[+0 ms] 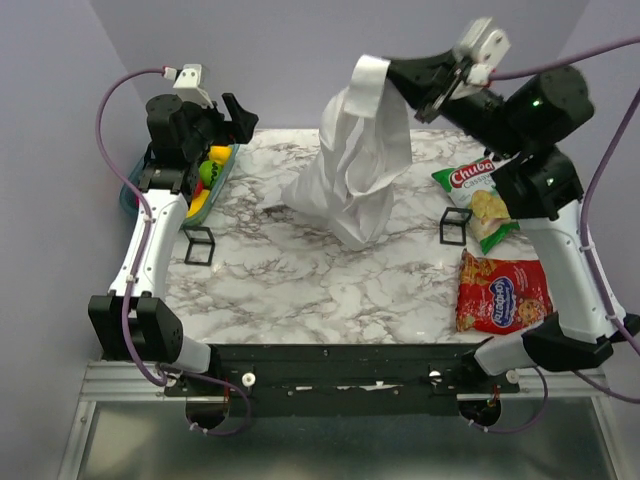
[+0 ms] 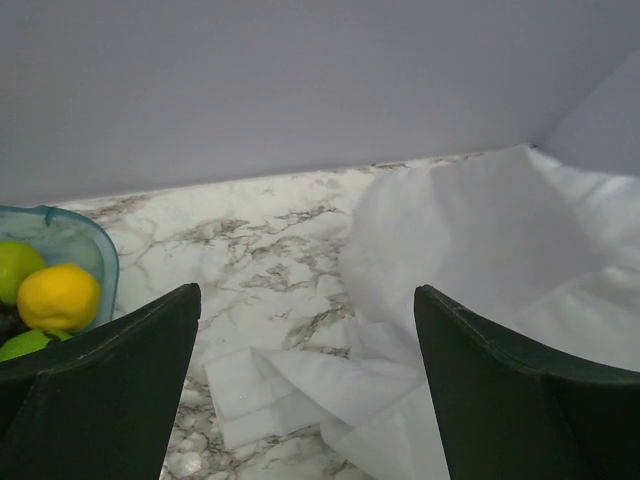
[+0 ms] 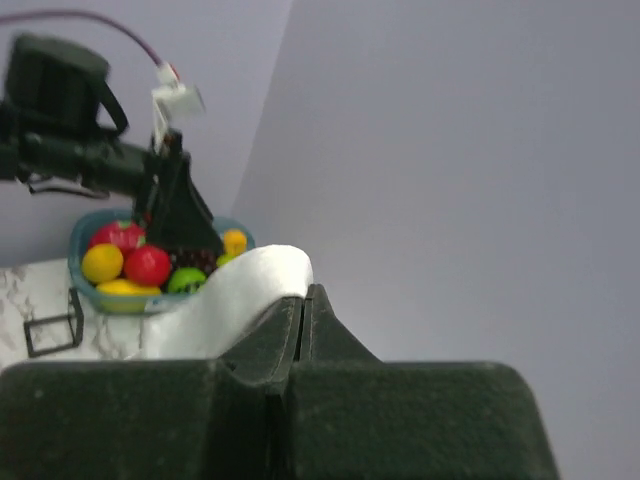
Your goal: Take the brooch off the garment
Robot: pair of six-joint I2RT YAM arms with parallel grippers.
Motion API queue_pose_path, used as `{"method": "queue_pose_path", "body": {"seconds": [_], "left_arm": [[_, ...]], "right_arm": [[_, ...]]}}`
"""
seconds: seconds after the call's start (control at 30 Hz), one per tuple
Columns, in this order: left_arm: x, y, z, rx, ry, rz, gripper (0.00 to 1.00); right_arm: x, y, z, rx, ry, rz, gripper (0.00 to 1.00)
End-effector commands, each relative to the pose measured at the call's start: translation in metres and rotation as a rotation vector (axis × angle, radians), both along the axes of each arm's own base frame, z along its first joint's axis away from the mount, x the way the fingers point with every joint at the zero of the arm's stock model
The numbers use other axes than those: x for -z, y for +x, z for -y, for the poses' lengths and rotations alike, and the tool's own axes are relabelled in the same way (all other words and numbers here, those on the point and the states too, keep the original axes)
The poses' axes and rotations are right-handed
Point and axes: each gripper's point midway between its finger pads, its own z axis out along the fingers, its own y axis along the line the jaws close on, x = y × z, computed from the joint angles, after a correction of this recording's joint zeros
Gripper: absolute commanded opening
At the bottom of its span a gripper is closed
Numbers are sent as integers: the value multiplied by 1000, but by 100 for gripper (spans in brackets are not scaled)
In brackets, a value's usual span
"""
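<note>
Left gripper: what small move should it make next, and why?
Probably ease the left gripper toward the garment with jaws open. The right gripper is shut on the cloth, holding it up, and the brooch shows in no view, so a closer look seems needed.

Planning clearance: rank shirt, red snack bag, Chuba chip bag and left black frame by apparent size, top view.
1. white shirt
2. red snack bag
3. Chuba chip bag (the right arm hides part; may match the red bag)
4. left black frame
</note>
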Motion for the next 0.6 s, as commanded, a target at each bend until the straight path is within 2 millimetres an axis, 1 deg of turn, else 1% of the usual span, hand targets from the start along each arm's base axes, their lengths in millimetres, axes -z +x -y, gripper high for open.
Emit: {"method": "queue_pose_path", "body": {"seconds": [0.0,0.03,0.07,0.1,0.13,0.17,0.2,0.23,0.27,0.3,0.33,0.37,0.4,0.43,0.47,0.5,0.53,0.57], "left_arm": [[29,-5,34,225,-7,-29,95],[48,-7,42,265,11,-76,94],[62,-10,53,323,92,-70,93],[77,-15,61,360,136,-94,92],[101,-23,66,396,179,-161,90],[114,-26,70,439,287,-131,90],[136,-41,86,502,325,-159,90],[147,-51,92,542,365,-155,90],[158,-60,100,588,403,-150,90],[179,-75,114,675,481,-126,90],[190,-85,121,726,517,-123,90],[203,-91,126,769,551,-129,90],[212,-96,131,826,615,-95,90],[233,-108,141,895,636,-138,90],[241,-112,147,935,659,-142,90],[243,-112,153,965,677,-140,90],[252,-120,161,1015,702,-152,89],[266,-121,167,1044,702,-187,89]], "right_arm": [[144,68,70,306,-37,-421,1],[160,71,87,353,-23,-471,1],[181,79,102,400,-14,-529,1],[218,88,124,463,-19,-621,1],[236,93,132,491,-32,-663,1],[252,96,139,514,-43,-700,1],[273,97,147,530,-67,-745,1],[286,98,150,532,-77,-773,1],[295,97,152,533,-82,-792,1],[303,96,154,534,-85,-808,1],[319,93,156,532,-98,-843,1],[327,92,156,525,-105,-858,1],[333,91,157,528,-109,-873,1],[339,90,159,534,-110,-890,1],[343,90,160,536,-107,-901,1],[347,91,163,544,-98,-923,1],[349,91,165,547,-93,-937,1],[352,91,165,546,-91,-949,1]]}}
